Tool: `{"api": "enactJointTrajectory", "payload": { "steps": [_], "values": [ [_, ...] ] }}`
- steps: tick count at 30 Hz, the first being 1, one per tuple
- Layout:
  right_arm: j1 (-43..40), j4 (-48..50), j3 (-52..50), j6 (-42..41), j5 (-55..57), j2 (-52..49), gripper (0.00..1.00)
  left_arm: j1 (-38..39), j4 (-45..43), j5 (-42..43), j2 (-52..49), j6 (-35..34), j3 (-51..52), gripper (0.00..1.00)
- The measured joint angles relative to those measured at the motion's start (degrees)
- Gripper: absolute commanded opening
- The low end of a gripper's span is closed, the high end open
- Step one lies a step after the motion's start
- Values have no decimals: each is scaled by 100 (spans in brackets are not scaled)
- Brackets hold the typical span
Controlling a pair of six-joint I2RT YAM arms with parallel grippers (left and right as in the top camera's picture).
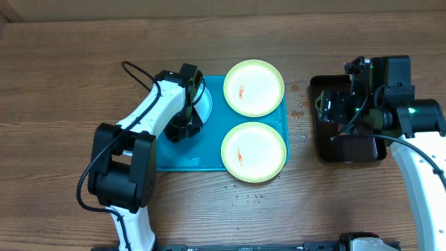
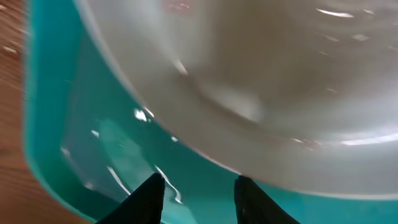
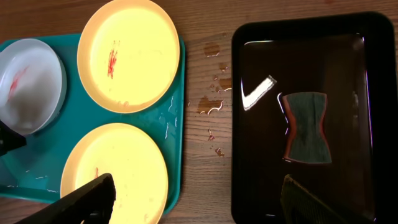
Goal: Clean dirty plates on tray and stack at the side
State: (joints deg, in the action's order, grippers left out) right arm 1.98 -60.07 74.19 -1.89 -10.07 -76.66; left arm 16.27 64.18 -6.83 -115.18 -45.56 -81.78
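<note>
While L gripper (image 2: pixel 198 182) gapes by whitish plate (image 2: pixel 261 74) on tray (image 2: pixel 59 124), R gripper (image 3: pixel 199 185) hangs apart.

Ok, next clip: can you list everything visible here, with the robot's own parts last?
tray: 1, turquoise, middle of table
far yellow-green plate: 1, red smear, on tray's far right corner
near yellow-green plate: 1, red smear, on tray's near right corner, overlapping the rim
whitish plate: 1, red smear, on tray's left part
black tray: 1, glossy black, right of the turquoise tray
sponge: 1, grey-green with orange edge, inside black tray
droplets: several, on table between the trays
table: 1, brown wood
left arm: 1, white and black, jaws open at whitish plate's edge
right arm: 1, white and black, jaws wide open above black tray
</note>
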Motion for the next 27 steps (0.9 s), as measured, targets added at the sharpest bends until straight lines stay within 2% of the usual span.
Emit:
{"api": "enactJointTrajectory", "payload": {
  "steps": [2, 3, 4, 6, 12, 14, 16, 17, 19, 27],
  "values": [
    [0, 2, 2, 0, 0, 0, 87, 0, 2, -219, 0, 11, 0, 29],
    [-2, 0, 2, 0, -2, 0, 87, 0, 0, -289, 0, 63, 0, 23],
    [0, 2, 2, 0, 0, 0, 87, 0, -9, -339, 0, 136, 0, 11],
    [0, 2, 2, 0, 0, 0, 87, 0, -4, -402, 0, 420, 0, 6],
    [-15, 4, 2, -177, 17, -11, 85, 26, 55, -83, 0, 1742, -365, 8],
    [-70, 7, 7, -332, 28, -83, 84, 26, -17, 254, 0, 2179, -588, 14],
    [-175, 7, 11, -450, 48, -267, 82, 26, -173, 638, 4, 2597, -734, 25],
    [-236, 9, 13, -503, 50, -398, 79, 26, -258, 839, 4, 2787, -776, 26],
    [-337, 7, 15, -564, 68, -721, 75, 28, -400, 1180, 4, 3110, -800, 27],
    [-612, 216, 15, -680, 107, -1314, 78, 203, -721, 1650, 4, 4028, -798, 33]
  ]
}}
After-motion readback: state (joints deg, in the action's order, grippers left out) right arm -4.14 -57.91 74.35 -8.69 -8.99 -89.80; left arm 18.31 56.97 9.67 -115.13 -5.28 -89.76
